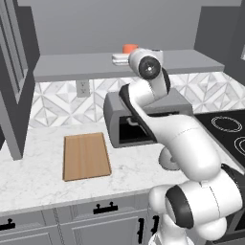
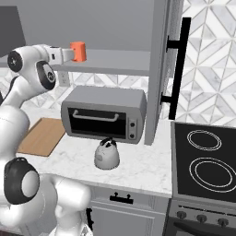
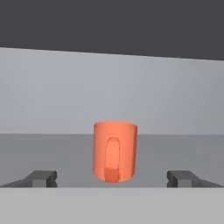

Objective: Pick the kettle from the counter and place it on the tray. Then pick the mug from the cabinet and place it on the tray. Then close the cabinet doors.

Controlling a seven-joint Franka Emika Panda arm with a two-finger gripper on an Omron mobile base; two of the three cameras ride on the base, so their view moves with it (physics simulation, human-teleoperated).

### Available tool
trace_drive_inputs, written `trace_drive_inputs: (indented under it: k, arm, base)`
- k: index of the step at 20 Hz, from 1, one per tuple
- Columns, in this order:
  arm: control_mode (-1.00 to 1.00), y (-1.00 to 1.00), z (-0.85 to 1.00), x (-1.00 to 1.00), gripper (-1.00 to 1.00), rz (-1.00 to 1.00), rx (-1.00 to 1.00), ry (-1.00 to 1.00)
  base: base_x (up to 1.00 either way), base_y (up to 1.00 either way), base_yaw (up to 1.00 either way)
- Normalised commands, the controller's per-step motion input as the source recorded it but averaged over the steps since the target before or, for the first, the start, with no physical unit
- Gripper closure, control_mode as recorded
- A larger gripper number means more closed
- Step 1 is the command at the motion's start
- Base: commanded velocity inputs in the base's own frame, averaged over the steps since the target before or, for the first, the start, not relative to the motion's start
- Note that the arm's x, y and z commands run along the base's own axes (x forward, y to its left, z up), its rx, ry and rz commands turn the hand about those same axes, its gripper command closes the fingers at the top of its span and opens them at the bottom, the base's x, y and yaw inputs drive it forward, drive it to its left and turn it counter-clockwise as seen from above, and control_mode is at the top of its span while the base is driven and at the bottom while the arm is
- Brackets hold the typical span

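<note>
Oddly, the kettle [image 2: 107,156] stands on the worktop [image 2: 138,168], beside the bare tray [image 1: 86,156], while the released hand [image 3: 113,178] faces the mug [image 3: 114,151] on the cabinet shelf [image 2: 115,62]. Next, I judge, it advances until the fingers flank the mug.

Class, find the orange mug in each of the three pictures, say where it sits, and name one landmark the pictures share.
Left base view: mug at top centre, on the cabinet shelf, partly behind the arm.
Right base view: mug upper left, on the same shelf, above the toaster oven.
Hand view: mug centred, handle facing the camera.
Shared landmark: the grey shelf.
</note>
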Motion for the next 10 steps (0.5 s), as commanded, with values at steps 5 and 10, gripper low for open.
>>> trace_drive_inputs:
  k: [5, 10]
  arm:
    - [-1.00, 0.01, 0.00, 0.24, -1.00, -0.02, 0.03, 0.13]
    - [-1.00, 0.01, 0.00, 0.25, -1.00, -0.01, 0.02, 0.13]
  base:
    - [0.00, 0.00, 0.00]
    - [0.00, 0.00, 0.00]
